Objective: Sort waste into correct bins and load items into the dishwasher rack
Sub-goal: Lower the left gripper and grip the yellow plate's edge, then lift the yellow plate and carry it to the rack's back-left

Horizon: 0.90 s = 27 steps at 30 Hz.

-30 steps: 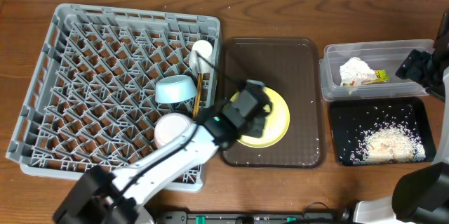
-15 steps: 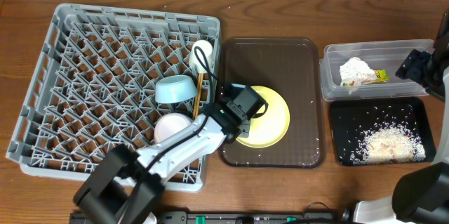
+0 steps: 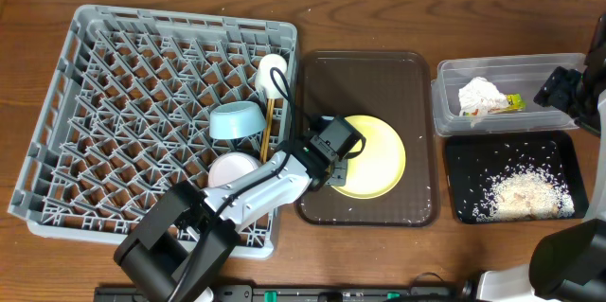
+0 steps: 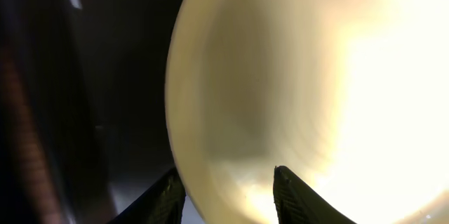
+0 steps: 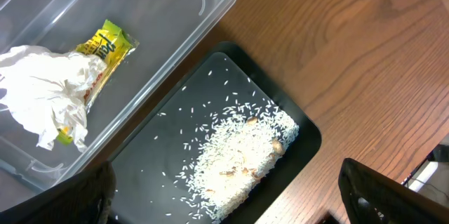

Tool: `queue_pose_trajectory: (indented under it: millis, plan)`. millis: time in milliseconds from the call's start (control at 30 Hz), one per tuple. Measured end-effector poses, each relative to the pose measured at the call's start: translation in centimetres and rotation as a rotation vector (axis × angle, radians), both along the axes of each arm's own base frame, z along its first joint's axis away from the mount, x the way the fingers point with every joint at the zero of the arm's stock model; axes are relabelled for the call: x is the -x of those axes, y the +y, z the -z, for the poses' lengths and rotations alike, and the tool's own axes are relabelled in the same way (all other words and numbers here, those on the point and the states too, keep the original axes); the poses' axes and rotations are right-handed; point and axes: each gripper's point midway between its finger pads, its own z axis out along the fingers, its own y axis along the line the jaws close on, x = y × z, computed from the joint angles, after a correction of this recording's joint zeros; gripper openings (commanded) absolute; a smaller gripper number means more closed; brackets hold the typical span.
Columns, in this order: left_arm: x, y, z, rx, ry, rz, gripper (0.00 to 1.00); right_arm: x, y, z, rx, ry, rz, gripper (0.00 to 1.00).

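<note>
On the brown tray (image 3: 379,84), the left fingers (image 4: 170,197) straddle the rim of the glossy round yellow plate (image 3: 377,162), parted (gripping nothing); the right fingers (image 5: 393,190) hang wide open above the edge of the clear tub by the black tray (image 5: 140,164).

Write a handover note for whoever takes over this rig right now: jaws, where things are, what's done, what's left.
Left gripper: jaws open, straddling the rim of the yellow plate, which lies on the brown tray.
Right gripper: jaws open, empty, above the clear tub and black tray.
Done: napkin and wrapper in the clear tub; rice in the black tray; blue bowl, white bowl, white cup and chopsticks in the rack.
Left: grasp the yellow plate and load it into the rack.
</note>
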Motion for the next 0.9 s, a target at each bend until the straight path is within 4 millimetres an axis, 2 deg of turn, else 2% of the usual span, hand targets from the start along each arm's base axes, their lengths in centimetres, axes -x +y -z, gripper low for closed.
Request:
queue_pose_trajectory:
  millis: [433,567,700,900]
  plan:
    - [-0.8,0.2,0.1,-0.014,-0.037,-0.019,0.38,0.0,0.0,0.0,0.0,0.0,0.0,0.99]
    - [-1.1,0.1,1.4,-0.031,-0.032,-0.027,0.29,0.0,0.0,0.0,0.0,0.0,0.0,0.99]
    - [-1.3,0.1,1.3,-0.028,-0.041,-0.039,0.06,0.0,0.0,0.0,0.0,0.0,0.0,0.99]
    - [-1.9,-0.5,-0.4,0.004,-0.076,-0.02,0.06,0.0,0.0,0.0,0.0,0.0,0.0,0.99]
